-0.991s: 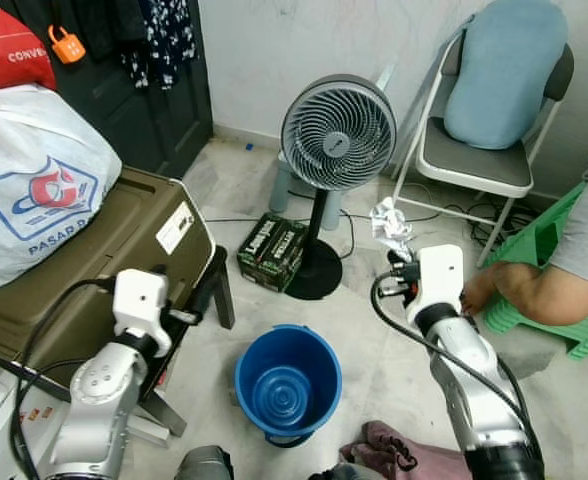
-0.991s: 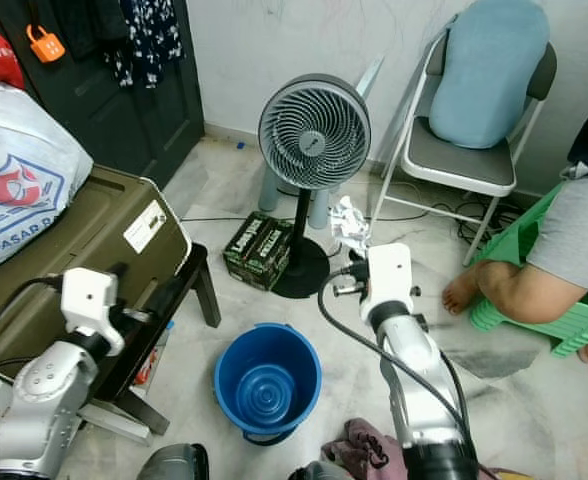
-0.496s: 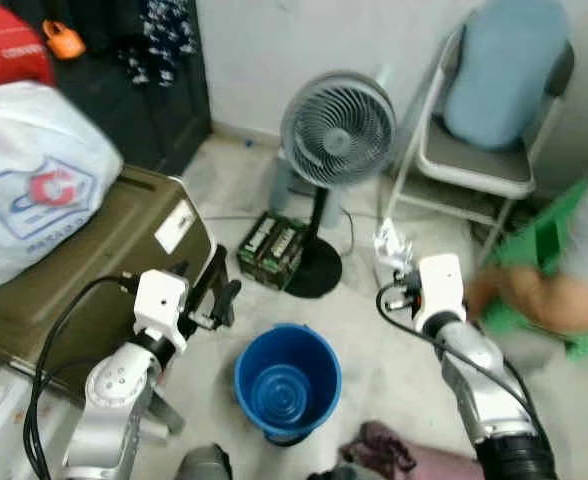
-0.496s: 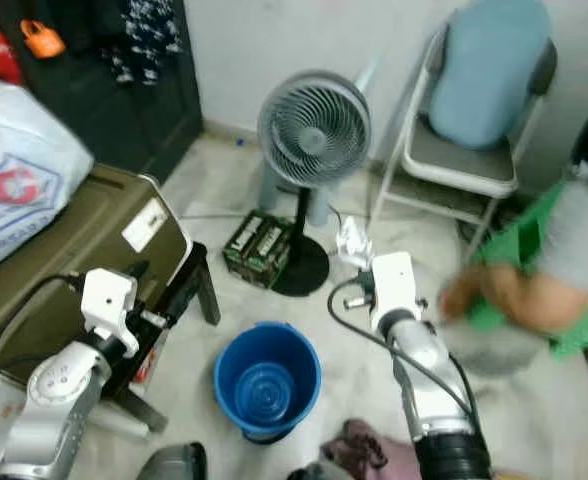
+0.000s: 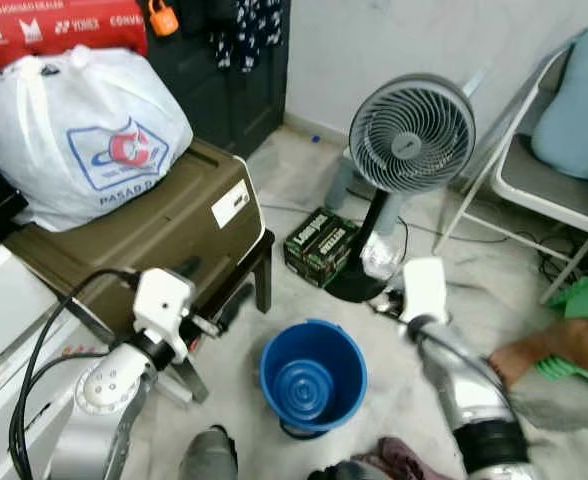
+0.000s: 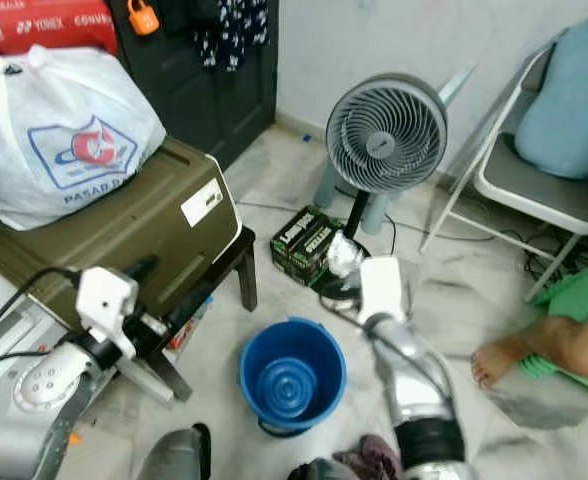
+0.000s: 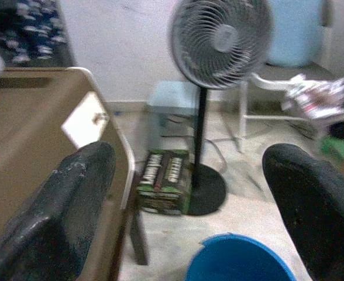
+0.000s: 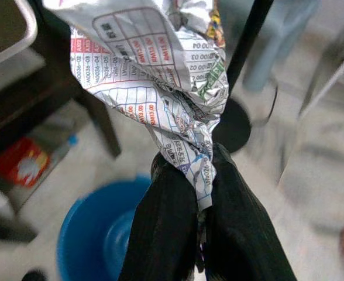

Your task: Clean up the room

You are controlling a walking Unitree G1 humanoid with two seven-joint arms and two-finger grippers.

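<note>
A crumpled printed paper (image 8: 160, 76) sticks out of my right gripper (image 8: 198, 170), whose two black fingers are shut on its lower end. In the eye views the paper (image 5: 379, 258) hangs just past the far right rim of the blue bucket (image 5: 314, 375), in front of the fan's base. The bucket stands upright on the floor with nothing in it. My left gripper (image 7: 183, 175) is open with nothing between its fingers; it hovers left of the bucket, beside the olive case (image 5: 164, 220).
A pedestal fan (image 5: 411, 135) and a green-black carton (image 5: 321, 240) stand beyond the bucket. A white plastic bag (image 5: 84, 130) lies on the case. A folding chair (image 5: 564, 190), a green stool (image 5: 584, 300) and a person's foot (image 5: 534, 350) are at right. Cloth (image 5: 404, 460) lies near my feet.
The camera has swung left, so the scene shifted right. My right gripper, still holding the paper, has come closer to the bucket's rim. The left arm has moved too.
</note>
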